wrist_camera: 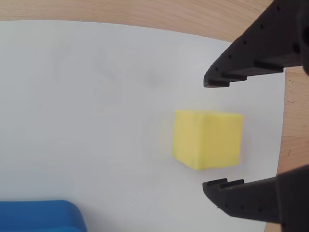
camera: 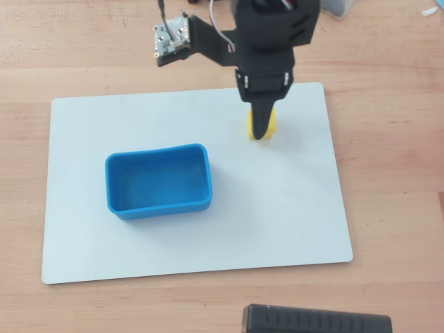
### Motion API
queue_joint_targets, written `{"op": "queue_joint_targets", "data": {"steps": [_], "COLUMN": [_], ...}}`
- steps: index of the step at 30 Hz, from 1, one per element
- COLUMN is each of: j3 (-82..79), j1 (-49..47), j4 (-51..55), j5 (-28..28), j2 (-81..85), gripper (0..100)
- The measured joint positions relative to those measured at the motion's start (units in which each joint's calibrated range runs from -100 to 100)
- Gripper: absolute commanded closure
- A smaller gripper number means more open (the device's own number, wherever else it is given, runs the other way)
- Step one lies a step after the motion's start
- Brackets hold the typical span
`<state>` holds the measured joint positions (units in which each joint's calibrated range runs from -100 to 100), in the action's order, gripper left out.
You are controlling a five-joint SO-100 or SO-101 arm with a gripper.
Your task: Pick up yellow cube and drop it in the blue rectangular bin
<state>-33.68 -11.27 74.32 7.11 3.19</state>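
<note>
The yellow cube sits on the white board, in the upper right part of the board in the overhead view, where the arm partly covers it. My black gripper is open, with one finger above the cube and one below it in the wrist view; neither touches it. In the overhead view the gripper hangs right over the cube. The blue rectangular bin stands empty on the board to the left of the cube; its corner shows in the wrist view.
The board lies on a wooden table. A black ribbed object sits at the table's front edge. A small circuit-board camera sticks out from the arm.
</note>
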Motion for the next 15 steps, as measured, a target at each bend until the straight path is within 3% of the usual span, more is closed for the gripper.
{"op": "queue_joint_targets", "data": {"steps": [15], "j3": [0.0], "j1": [-1.9], "j4": [-4.8], "j5": [0.0], "j2": [-5.3], "gripper": [77]}}
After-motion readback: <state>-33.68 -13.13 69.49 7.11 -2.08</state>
